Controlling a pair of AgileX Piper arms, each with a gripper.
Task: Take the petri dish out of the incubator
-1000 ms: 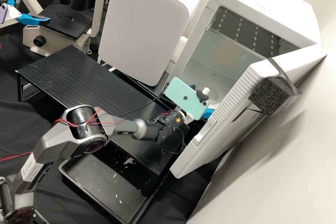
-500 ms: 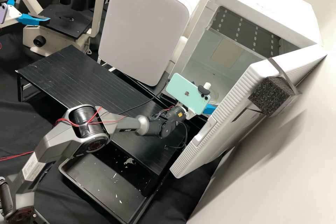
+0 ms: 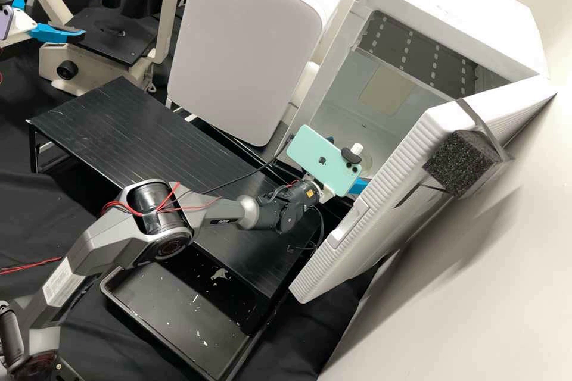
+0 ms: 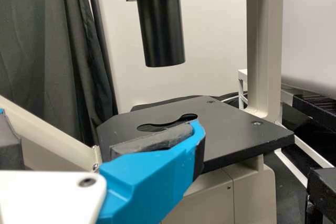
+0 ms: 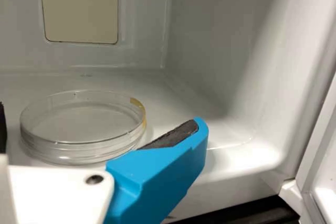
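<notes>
Inside the white boxy incubator point(image 3: 453, 12), the clear round petri dish point(image 5: 79, 148) sits near the right arm's open, bright blue fingers point(image 5: 157, 174). Probably light, slippery; I'd pinch its sides gently.

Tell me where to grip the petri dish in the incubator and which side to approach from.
I'd grip the petri dish by its round side wall, at opposite points across its width, bringing the right pincer in level through the open front of the incubator. It lies flat on the incubator floor, so its low upright wall is the likeliest hold.
</notes>
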